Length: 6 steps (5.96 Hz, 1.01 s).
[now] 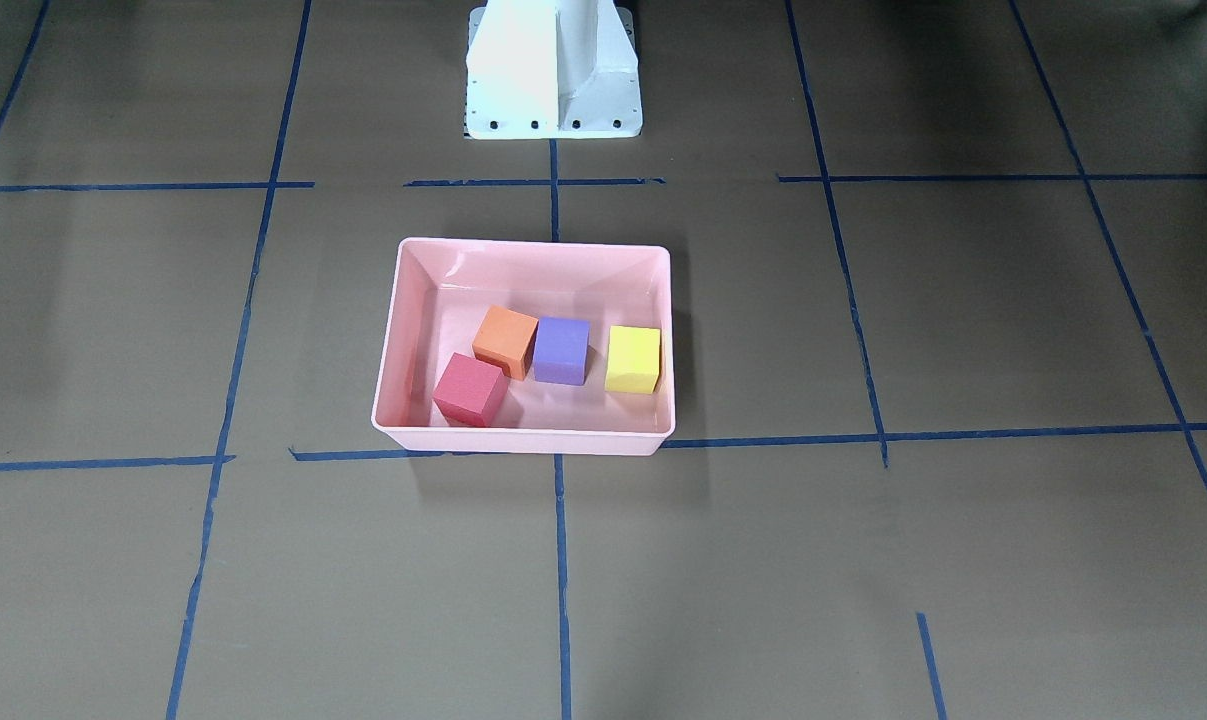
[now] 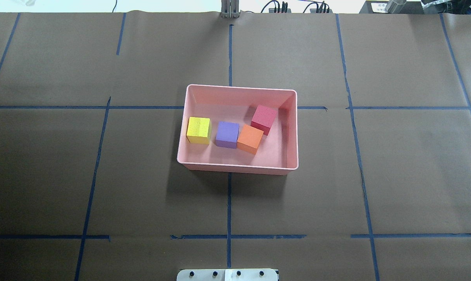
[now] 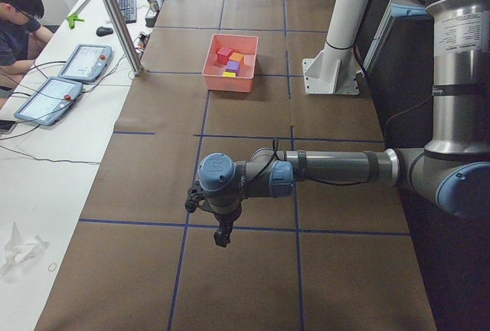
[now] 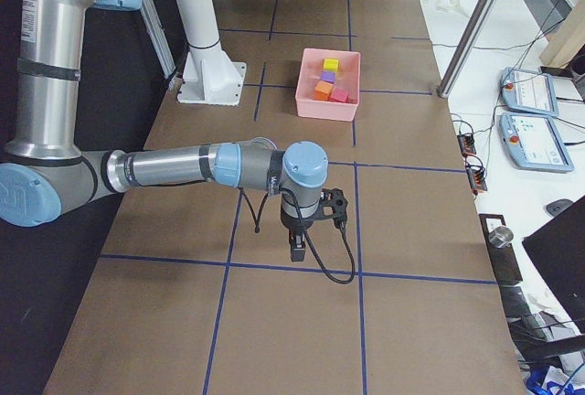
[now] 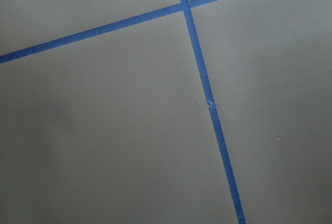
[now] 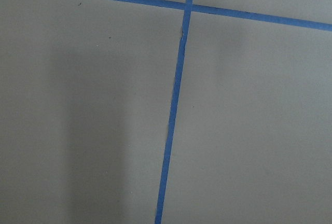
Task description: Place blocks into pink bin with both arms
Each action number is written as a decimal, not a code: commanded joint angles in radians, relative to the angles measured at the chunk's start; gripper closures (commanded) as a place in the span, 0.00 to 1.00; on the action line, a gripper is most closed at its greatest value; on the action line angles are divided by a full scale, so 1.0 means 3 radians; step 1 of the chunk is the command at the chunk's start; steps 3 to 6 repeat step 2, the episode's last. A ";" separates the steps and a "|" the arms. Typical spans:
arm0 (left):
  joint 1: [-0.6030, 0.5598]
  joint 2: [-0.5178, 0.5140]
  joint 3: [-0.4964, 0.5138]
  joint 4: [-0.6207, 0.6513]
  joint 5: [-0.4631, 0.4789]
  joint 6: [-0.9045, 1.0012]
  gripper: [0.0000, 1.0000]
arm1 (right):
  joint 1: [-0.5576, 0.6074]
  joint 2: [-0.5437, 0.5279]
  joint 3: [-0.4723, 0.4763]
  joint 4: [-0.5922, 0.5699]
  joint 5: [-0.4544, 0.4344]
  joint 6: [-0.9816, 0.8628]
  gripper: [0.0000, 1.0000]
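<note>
The pink bin stands at the table's middle and also shows in the front-facing view. In it lie the yellow-green block, the purple block, the orange block and the red block. The purple and orange blocks touch. My left gripper shows only in the exterior left view, far from the bin, pointing down over bare paper. My right gripper shows only in the exterior right view, likewise far from the bin. I cannot tell whether either is open or shut. Both wrist views show only paper and tape.
Brown paper with blue tape lines covers the table. The white pedestal base stands behind the bin. An operator sits at a side desk with tablets. A metal post stands at the table's far edge.
</note>
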 commanded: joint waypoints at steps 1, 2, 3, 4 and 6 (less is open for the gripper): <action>0.0000 0.0000 -0.0005 0.0015 -0.0006 0.0005 0.00 | 0.0000 0.0001 0.0000 0.0025 0.0000 -0.0005 0.00; 0.0000 0.0000 -0.0010 0.0020 -0.0006 0.0005 0.00 | 0.0000 0.0001 0.0000 0.0041 0.0000 0.0000 0.00; 0.0000 0.0000 -0.0010 0.0020 -0.0006 0.0005 0.00 | 0.0000 0.0001 0.0000 0.0041 0.0000 0.0000 0.00; 0.0000 0.0000 -0.0010 0.0020 -0.0006 0.0005 0.00 | 0.0000 0.0001 0.0000 0.0041 0.0000 0.0000 0.00; 0.0000 0.0000 -0.0010 0.0020 -0.0006 0.0005 0.00 | 0.0000 0.0001 0.0000 0.0041 0.0000 0.0000 0.00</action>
